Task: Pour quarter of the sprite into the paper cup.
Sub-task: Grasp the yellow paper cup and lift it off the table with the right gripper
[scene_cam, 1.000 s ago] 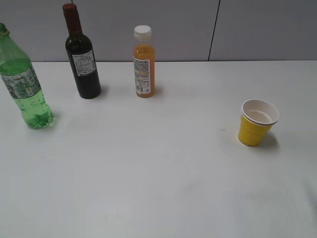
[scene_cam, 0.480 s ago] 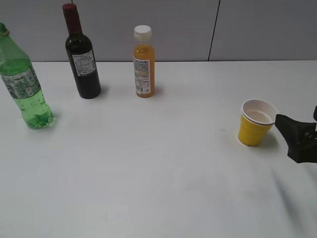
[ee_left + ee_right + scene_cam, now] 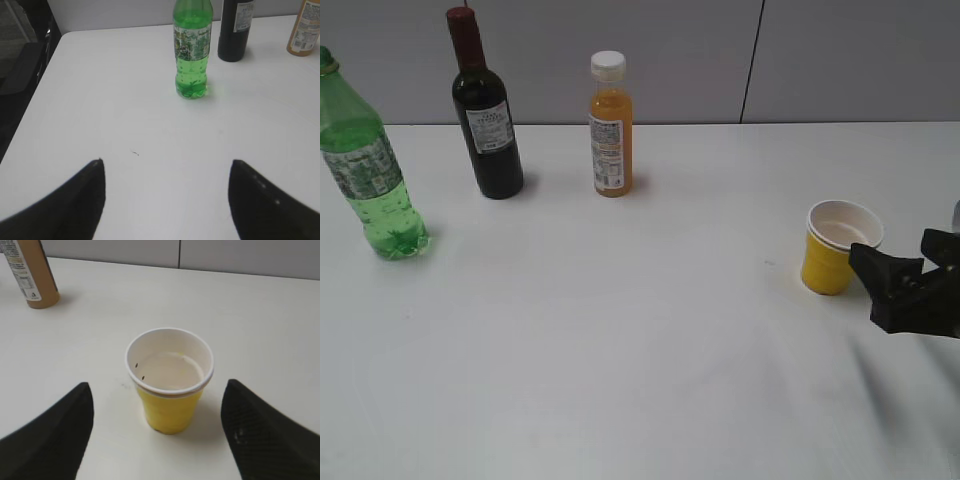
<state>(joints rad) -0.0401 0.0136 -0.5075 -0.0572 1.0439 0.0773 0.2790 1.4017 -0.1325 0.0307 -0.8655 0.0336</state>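
The sprite (image 3: pixel 372 175), a green plastic bottle, stands upright at the far left of the white table (image 3: pixel 620 360). In the left wrist view the sprite (image 3: pixel 191 55) is well ahead of my left gripper (image 3: pixel 167 161), which is open with only bare table between its fingers. This gripper is out of the exterior view. The yellow paper cup (image 3: pixel 834 252) stands upright at the right. My right gripper (image 3: pixel 897 248) is open just beside the cup, on its right. In the right wrist view the paper cup (image 3: pixel 170 405) sits centred between the spread fingers of that gripper (image 3: pixel 157 386), untouched.
A dark wine bottle (image 3: pixel 488 120) and an orange juice bottle (image 3: pixel 611 130) stand at the back, right of the sprite. The wine bottle (image 3: pixel 235 30) is close behind the sprite in the left wrist view. The table's left edge (image 3: pixel 47 75) drops to dark furniture.
My right gripper has come in from the right edge of the exterior view and moved left, up to the paper cup. Bottles and cup have not moved.
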